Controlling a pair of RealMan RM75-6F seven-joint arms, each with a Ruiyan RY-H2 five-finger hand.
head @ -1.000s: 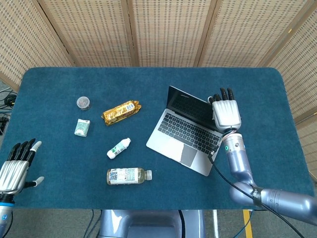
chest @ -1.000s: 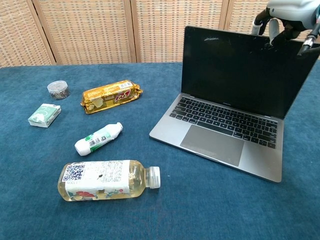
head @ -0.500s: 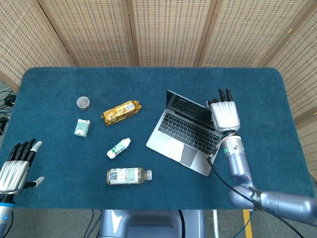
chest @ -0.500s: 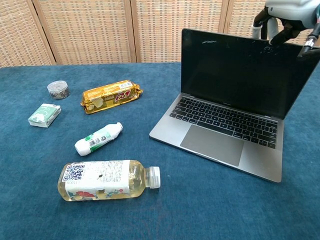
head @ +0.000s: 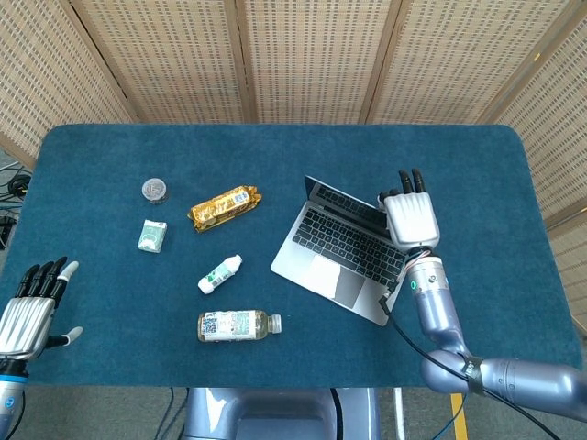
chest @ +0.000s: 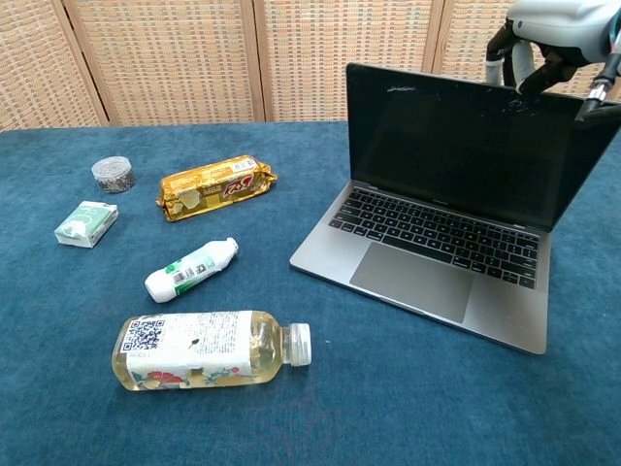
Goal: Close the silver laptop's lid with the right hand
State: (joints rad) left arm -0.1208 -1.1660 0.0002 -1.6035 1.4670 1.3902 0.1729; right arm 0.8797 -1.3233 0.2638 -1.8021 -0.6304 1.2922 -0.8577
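The right hand (head: 411, 216) rests behind the laptop (head: 344, 248) lid's top edge at its 2 o'clock corner, two fingers extended, the others curled, gripping nothing. Pushing off-centre there could skid the laptop toward 8 o'clock, or the fingers could slip off the edge.

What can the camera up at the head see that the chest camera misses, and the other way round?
Only the head view shows the left hand, open off the table's near-left corner, and the right forearm. Only the chest view shows the laptop's dark screen face-on. Both show the right hand on the lid's top edge, the keyboard, the bottles and snacks.
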